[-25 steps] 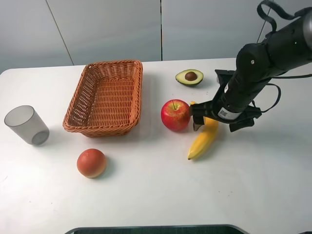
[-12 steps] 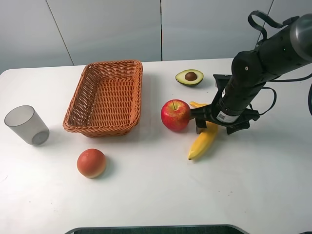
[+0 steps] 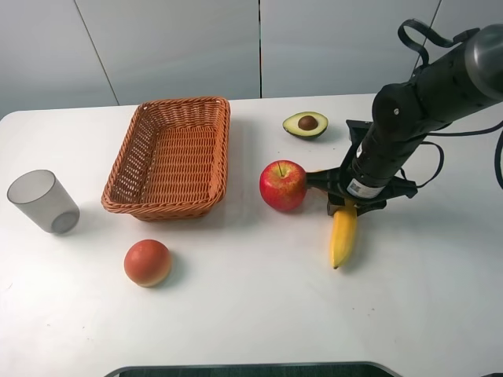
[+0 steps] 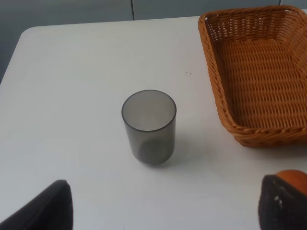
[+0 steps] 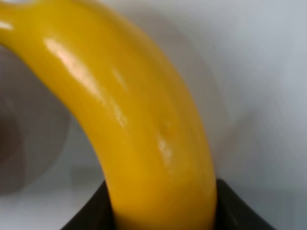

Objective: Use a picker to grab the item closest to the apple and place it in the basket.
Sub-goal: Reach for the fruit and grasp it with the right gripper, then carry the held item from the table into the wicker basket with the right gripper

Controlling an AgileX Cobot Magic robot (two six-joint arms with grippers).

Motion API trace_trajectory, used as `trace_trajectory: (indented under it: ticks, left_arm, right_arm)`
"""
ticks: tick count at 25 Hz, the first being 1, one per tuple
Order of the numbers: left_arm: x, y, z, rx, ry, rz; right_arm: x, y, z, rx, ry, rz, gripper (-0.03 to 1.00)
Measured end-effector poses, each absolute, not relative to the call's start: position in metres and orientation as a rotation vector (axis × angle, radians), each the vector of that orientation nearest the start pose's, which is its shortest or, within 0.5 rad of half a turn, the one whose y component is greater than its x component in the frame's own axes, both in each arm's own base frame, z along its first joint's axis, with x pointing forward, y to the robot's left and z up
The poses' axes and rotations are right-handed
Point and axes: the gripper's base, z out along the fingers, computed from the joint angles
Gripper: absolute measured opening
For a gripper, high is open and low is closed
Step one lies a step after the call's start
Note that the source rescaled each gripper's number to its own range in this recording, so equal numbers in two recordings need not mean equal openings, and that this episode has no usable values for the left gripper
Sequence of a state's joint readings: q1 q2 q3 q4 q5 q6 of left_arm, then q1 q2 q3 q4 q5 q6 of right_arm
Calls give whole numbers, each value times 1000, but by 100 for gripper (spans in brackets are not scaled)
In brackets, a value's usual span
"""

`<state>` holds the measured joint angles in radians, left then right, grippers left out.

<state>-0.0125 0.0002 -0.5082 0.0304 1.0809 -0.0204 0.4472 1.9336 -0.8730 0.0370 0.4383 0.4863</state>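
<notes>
Exterior high view: the right gripper (image 3: 344, 206) on the big black arm is pinching the middle of a long yellow banana (image 3: 343, 236). The banana lies under it, pointing toward the front of the white table (image 3: 251, 314). Its bottom tip touches the table. A round red apple (image 3: 283, 185) sits just beside the gripper, on the left. Behind the apple lies a green half avocado (image 3: 306, 124) with its brown stone showing. The brown woven basket (image 3: 173, 149) is to the left of the apple. In front of the basket sits a round orange fruit (image 3: 147, 262). A see-through grey plastic cup (image 3: 43, 202) stands upright near the left edge, well apart from the basket.

The right wrist view is filled by the banana (image 5: 144, 120). The two black fingers (image 5: 98, 215) squeeze it from both sides.

In the left wrist view, the left gripper (image 4: 165, 206) is spread wide and holds nothing. The cup (image 4: 149, 125) stands on the table beyond it. The basket (image 4: 254, 81) is farther off to one side. A bit of the orange fruit (image 4: 293, 176) peeks out by one finger.
</notes>
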Motion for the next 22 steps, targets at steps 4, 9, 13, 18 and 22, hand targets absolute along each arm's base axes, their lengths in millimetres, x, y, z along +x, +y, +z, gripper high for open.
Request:
trace_trajectory:
  ticks: [4,9,13,18,22]
  left_arm:
    - [-7,3,278,-10,2056,16]
    - [-7,3,278,-10,2056,16]
    - [-7,3,278,-10,2056,16]
    - [-7,3,278,-10,2056,16]
    - [-7,3,278,-10,2056,16]
  right_arm:
    - [279,135,89,117,3001,134,0]
    - [279,135,89,125,3001,133,0]
    - [280,131,95,148,2987,118,0]
    - [279,120,132,98,2926,74,0]
    - [274,115,164,78,2909,38,0]
